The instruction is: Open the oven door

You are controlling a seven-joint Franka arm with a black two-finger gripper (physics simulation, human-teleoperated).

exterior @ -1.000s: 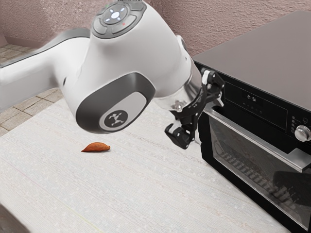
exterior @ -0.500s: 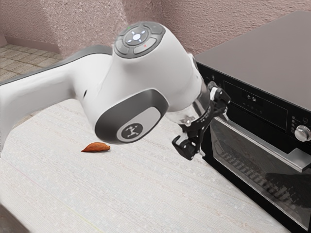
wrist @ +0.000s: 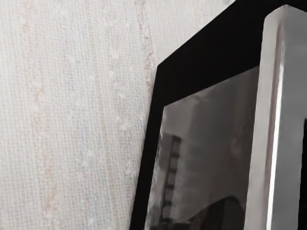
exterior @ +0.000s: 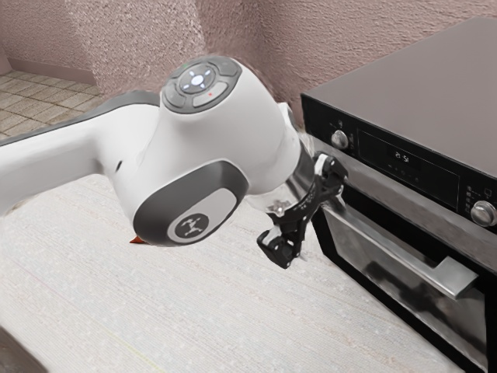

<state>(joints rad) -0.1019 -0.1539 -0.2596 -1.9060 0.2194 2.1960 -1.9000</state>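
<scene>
Oven door (exterior: 388,284) slightly ajar, top leaning out from oven body (exterior: 411,101), at bench's (exterior: 178,311) edge on exterior view's right. Door has black frame, dark glossy glass (wrist: 206,139) with greyish reflections, straight silver bar handle (exterior: 392,247) with squared end bracket. Jaws (exterior: 318,225) spread apart, released, near handle's end; contact with handle cannot be told.

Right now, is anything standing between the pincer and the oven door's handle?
Nothing visible stands between them. In the exterior view the pincer, its fingers apart, is right beside the end of the handle nearest the arm. I can't tell whether they touch.
</scene>
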